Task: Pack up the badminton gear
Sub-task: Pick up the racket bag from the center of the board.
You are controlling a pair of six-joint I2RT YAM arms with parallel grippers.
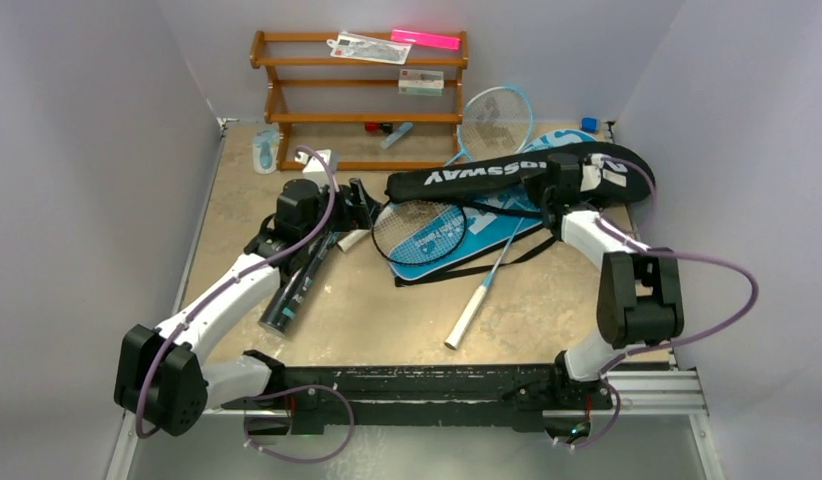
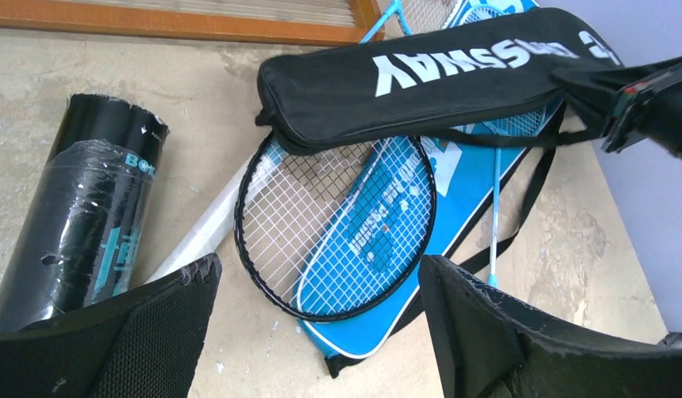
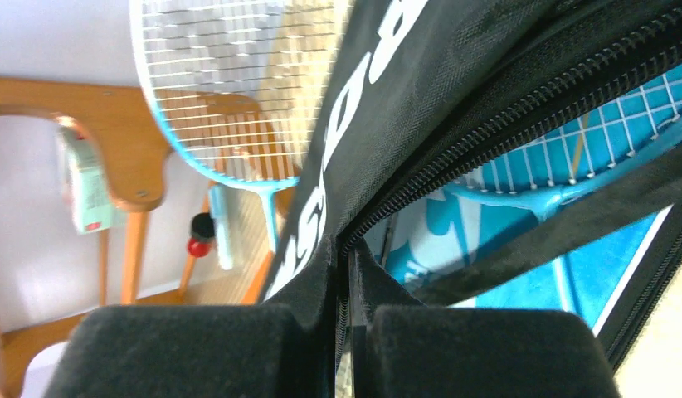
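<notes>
Right end effector (image 3: pixel 346 332) pinches the black CROSSWAY cover (image 3: pixel 404 108) — left end effector (image 2: pixel 319 278) gapes wide.

Wooden rack (image 1: pixel 362 118), pink bar (image 1: pixel 425 40), plastic packets (image 1: pixel 369 47)

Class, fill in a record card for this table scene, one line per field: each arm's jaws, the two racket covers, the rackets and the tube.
left jaws: open, facing the black racket
right jaws: shut on the edge of the black CROSSWAY cover
blue cover: flat on the table, beneath both
light-blue racket with white grip: lies across the blue cover
second light-blue racket: head by the wooden rack
black tube: lying left of the black racket
</notes>
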